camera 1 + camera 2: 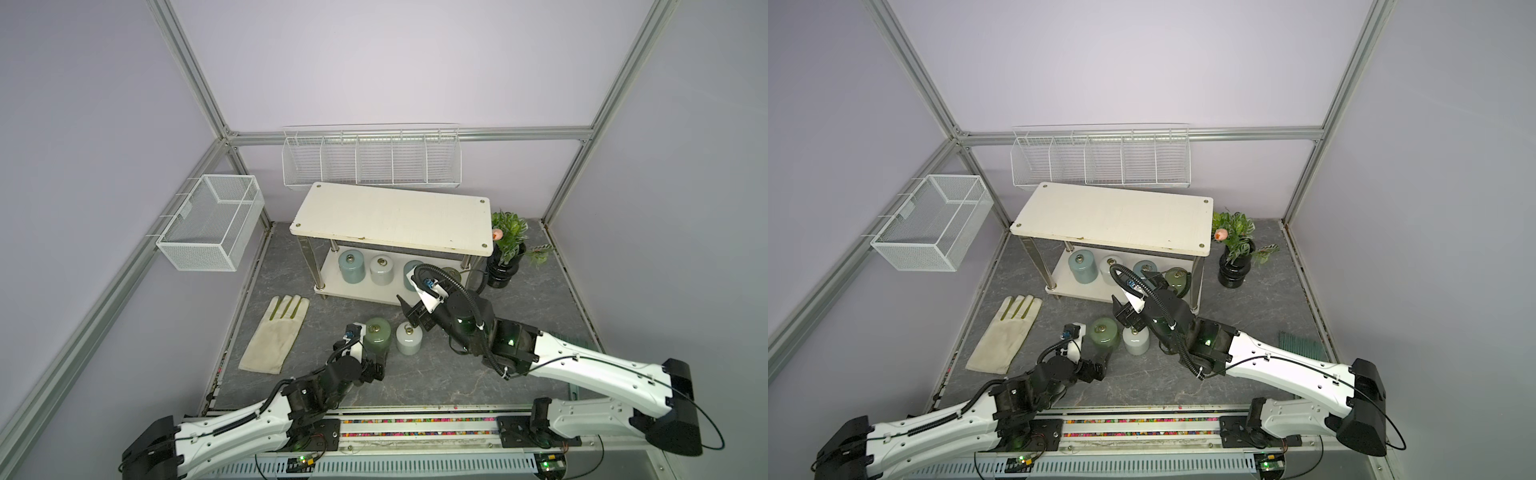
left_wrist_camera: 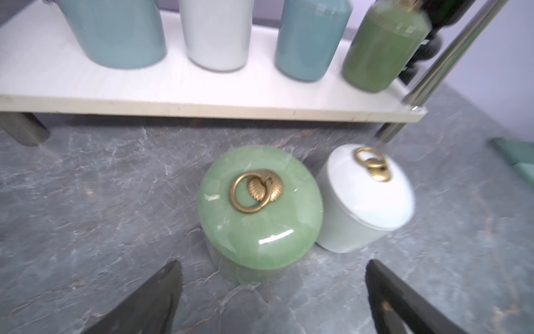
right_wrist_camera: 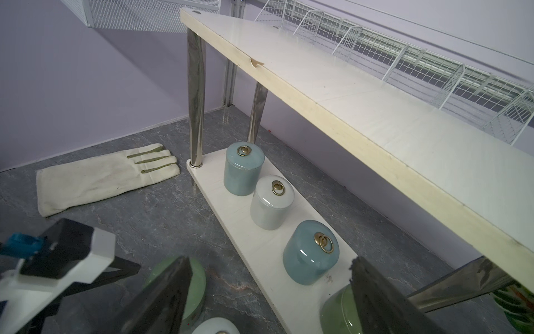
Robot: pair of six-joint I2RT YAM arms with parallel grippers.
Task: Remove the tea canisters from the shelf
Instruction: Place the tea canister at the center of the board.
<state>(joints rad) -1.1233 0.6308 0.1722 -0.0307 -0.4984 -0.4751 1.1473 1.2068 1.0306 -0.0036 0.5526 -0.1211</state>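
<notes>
Green canister [image 2: 260, 208] ungripped; left gripper [image 2: 273, 261] wide, empty; right gripper [image 3: 270, 258] parted, empty

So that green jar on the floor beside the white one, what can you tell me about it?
The green canister is a squat, glossy, ceramic-looking cylinder with a domed lid and a brass-coloured ring pull lying flat on a shell-shaped mount. It stands upright on the grey marbled surface in front of the shelf, close against the white canister; contact is unclear. The left gripper is open beside it, not touching.
</notes>
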